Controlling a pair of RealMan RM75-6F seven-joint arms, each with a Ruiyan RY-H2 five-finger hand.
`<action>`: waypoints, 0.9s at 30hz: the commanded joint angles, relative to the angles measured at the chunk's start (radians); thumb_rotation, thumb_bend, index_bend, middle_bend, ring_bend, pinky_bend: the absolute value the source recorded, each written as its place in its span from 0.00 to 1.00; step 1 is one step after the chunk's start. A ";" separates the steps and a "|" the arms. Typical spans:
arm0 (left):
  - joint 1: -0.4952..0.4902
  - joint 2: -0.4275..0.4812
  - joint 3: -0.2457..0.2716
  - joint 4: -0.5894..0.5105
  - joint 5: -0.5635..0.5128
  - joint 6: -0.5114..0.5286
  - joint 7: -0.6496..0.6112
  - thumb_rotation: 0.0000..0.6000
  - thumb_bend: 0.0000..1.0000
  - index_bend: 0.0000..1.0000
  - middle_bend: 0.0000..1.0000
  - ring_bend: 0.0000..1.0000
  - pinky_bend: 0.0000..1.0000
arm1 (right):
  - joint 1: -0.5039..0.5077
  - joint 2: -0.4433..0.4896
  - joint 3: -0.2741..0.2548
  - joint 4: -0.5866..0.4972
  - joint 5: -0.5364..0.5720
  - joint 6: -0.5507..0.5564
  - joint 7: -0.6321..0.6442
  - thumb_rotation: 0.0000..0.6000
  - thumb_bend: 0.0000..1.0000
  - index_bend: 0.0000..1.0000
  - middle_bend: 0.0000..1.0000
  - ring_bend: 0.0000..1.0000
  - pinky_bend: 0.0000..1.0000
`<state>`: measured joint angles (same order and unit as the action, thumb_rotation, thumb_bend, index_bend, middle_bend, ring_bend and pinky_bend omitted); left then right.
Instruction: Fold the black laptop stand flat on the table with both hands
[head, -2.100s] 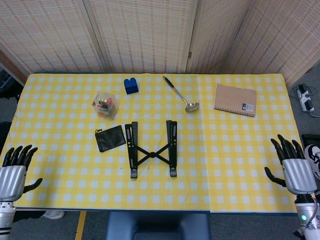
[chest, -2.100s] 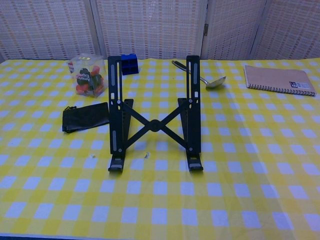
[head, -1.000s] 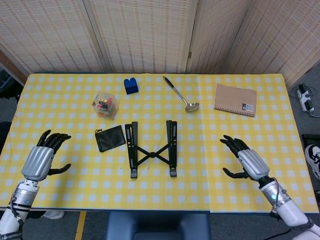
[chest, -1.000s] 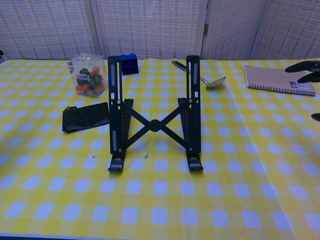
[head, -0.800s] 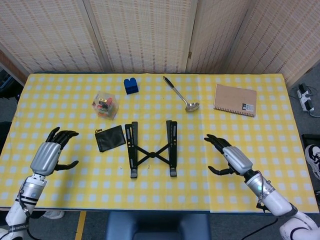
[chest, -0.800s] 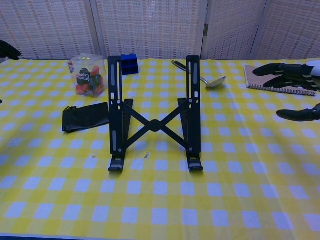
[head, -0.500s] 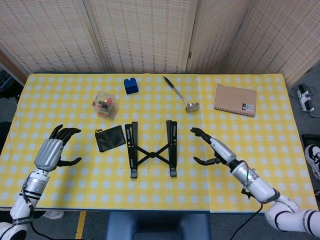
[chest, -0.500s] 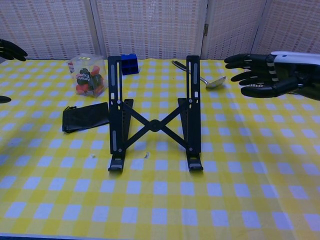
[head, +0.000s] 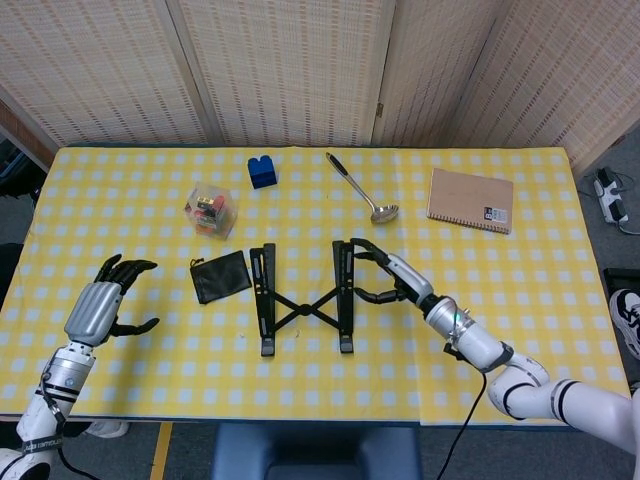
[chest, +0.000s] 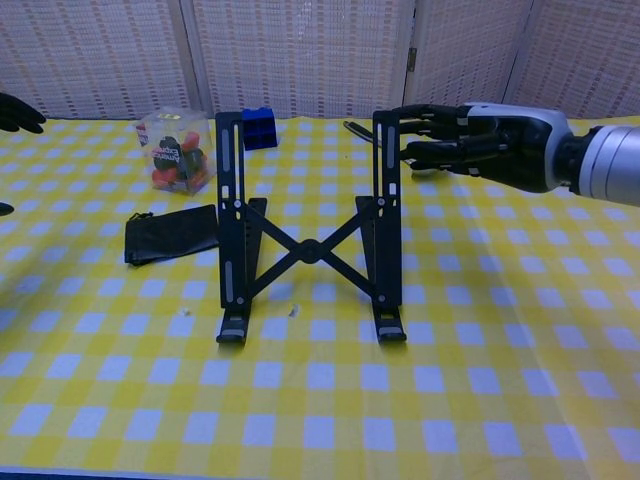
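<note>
Standing open, laptop stand rails run front-to-back — right hand spread, fingertips at right rail.

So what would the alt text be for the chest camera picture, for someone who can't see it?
A black laptop stand stands open on a yellow checked tablecloth, and the robot's right hand reaches in with open fingers at the top of its right rail. Behind lie a black pouch, a clear box of toys and a blue block.

Item count, table top:
- laptop stand, black: 1
- pouch, black: 1
- clear box of coloured pieces: 1
- blue block: 1
- ladle: 1
- spiral notebook: 1
</note>
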<state>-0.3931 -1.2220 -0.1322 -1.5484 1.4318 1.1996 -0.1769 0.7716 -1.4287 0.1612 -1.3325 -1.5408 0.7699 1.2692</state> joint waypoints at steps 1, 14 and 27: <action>-0.003 -0.001 0.000 0.002 -0.002 -0.002 -0.002 1.00 0.21 0.23 0.23 0.18 0.06 | 0.043 -0.049 -0.009 0.062 -0.031 0.000 0.127 0.84 0.38 0.00 0.07 0.14 0.00; -0.029 0.018 0.017 0.025 0.027 -0.044 -0.141 1.00 0.21 0.22 0.24 0.19 0.09 | 0.069 -0.104 -0.148 0.193 -0.214 0.239 0.560 0.84 0.39 0.03 0.25 0.31 0.07; -0.079 0.044 0.063 0.002 0.119 -0.102 -0.400 1.00 0.21 0.20 0.24 0.18 0.10 | -0.007 0.013 -0.278 0.031 -0.271 0.427 0.479 0.84 0.38 0.03 0.25 0.30 0.08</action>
<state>-0.4577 -1.1815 -0.0836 -1.5386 1.5293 1.1130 -0.5318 0.7761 -1.4342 -0.1017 -1.2776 -1.8092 1.1833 1.7699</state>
